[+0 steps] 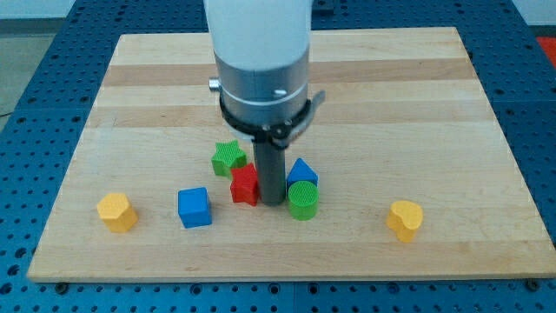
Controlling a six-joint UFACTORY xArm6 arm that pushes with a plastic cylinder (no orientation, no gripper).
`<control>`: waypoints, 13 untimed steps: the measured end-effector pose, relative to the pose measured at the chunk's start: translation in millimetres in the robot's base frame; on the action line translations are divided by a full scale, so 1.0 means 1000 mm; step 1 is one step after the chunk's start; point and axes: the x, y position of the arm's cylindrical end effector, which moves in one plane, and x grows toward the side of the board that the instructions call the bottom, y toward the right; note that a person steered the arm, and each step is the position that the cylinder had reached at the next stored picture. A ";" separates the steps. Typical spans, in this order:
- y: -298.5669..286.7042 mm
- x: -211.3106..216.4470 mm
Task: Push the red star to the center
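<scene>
Tip: my tip (273, 203) presses the red star (245, 185) from 3 o'clock, one rod, no jaws.
Green: star (228, 157), cylinder (303, 199), two.
Blue: cube (194, 208), triangular block (301, 172), two.
Yellow: two blocks (116, 212) (405, 219).

Tight little cluster mid-table, three loners along the bottom.

My tip (273, 202) sits wedged between the red star (245, 185) on the view's left and the green cylinder (303, 199) on the right, pretty much touching both. The green star (228, 157) is just above the red one, the blue triangular block (302, 173) just above the cylinder. On the table (417, 104), the blue cube (194, 207) sits left of the cluster, one yellow block (116, 211) far left, the other yellow block (405, 218) far right.
</scene>
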 end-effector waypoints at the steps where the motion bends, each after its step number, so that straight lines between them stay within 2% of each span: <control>1: -0.016 0.005; 2: -0.034 0.030; 4: -0.077 0.020; 6: -0.031 -0.039; 8: -0.042 -0.012; 9: -0.062 -0.017; 12: -0.003 -0.083; 13: 0.014 -0.079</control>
